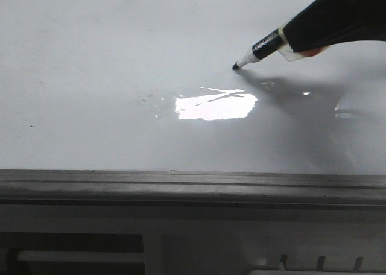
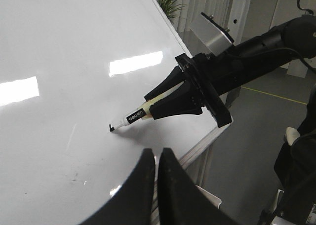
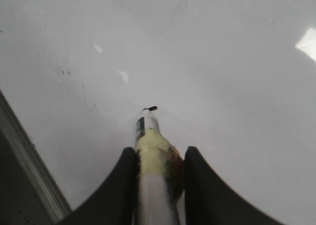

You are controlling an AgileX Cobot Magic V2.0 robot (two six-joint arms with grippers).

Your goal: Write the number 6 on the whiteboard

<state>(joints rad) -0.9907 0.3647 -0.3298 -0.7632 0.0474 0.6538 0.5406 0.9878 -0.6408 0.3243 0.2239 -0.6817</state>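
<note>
1. Frame strip [image 1: 193,187], grey metal, nearest in front view, along near edge of whiteboard [image 1: 108,76]; pale ribbed panel [image 1: 199,245] below it.
2. Marker [image 1: 259,49]: black label band with light lettering, too blurred to read in front view; in left wrist view it looks like "deli" but not certain.
3. Right gripper [image 3: 159,163]: fingers clamped on marker barrel, yellowish tape wrap between them. Marker tilted, black tip touching board at upper right in front view.
4. Tiny black mark [image 3: 151,108] at tip, seen in right wrist view. No readable 6 shape; just this short dash.
5. Left gripper [image 2: 157,162]: fingers nearly together, thin gap, holding nothing, hanging above board near its edge, apart from marker.
6. Board glossy, glare patch [image 1: 214,106] near centre; faint specks [image 1: 145,97] left of it.
7. Right arm cut off at front view's top right corner; its shadow falls on board beneath.
</note>
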